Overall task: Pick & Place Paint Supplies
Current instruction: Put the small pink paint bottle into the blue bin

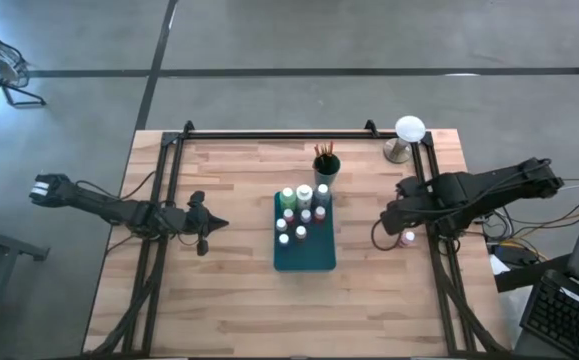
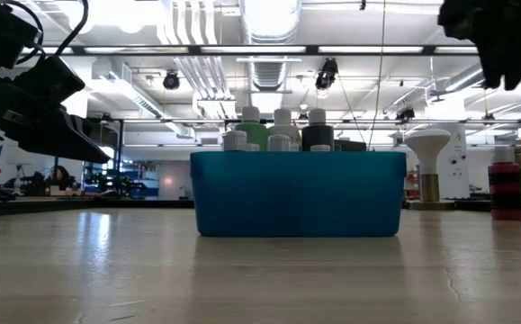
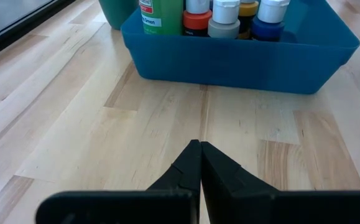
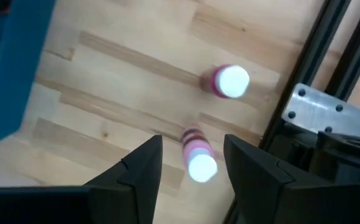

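Two pink bottles [image 4: 199, 155] with white caps stand on the bare wood near the table's right frame rail [image 4: 329, 37], close to each other but apart; the right gripper [image 4: 192, 163] hangs over the nearer one with its jaws apart and nothing between them clamped; its arm reaches in from the right edge, bent low over the rail. Several more white-capped bottles sit upright inside the teal tray [image 1: 314, 258] at the table's middle; the tall light-green bottle [image 3: 161, 15] among them carries a white label on which only the word "Green" can be read; the other labels are too small to read. A dark cup [image 1: 326, 165] holding thin brushes [image 1: 323, 150] stands just behind the tray, touching or nearly so. A white-domed object [image 1: 409, 130] on a metal stand sits at the far right corner. The left gripper [image 3: 199, 152] rests low over the wood, well left of the tray and pointing at it, jaws pressed together, empty.
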Robot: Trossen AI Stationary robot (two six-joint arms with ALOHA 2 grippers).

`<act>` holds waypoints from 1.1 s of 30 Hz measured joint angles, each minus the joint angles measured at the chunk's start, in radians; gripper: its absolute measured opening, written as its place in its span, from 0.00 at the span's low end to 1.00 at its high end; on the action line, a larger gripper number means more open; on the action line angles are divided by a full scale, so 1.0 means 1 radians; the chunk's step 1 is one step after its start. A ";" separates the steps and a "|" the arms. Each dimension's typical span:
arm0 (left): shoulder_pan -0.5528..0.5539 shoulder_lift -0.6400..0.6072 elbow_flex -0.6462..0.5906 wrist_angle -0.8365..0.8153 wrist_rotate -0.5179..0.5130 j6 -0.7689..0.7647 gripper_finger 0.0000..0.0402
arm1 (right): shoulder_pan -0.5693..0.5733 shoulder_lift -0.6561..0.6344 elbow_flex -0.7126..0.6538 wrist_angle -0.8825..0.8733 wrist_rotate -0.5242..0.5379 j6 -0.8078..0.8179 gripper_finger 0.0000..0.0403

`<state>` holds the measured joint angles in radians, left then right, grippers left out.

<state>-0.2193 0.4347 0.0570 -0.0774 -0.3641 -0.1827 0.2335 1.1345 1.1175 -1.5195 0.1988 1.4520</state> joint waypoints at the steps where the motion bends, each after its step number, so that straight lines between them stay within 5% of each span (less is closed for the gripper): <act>1: 0.000 0.000 0.000 0.000 0.000 0.000 0.02 | -0.002 -0.012 -0.010 -0.001 -0.010 -0.001 0.42; 12: 0.000 0.000 0.000 -0.001 0.000 0.000 0.02 | -0.032 -0.075 -0.142 0.054 -0.069 -0.021 0.39; 33: 0.000 0.000 0.000 -0.001 0.000 0.000 0.02 | -0.117 -0.092 -0.182 0.075 -0.099 -0.260 0.26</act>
<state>-0.2193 0.4343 0.0570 -0.0784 -0.3640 -0.1829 0.1164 1.0427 0.9357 -1.4447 0.0996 1.1918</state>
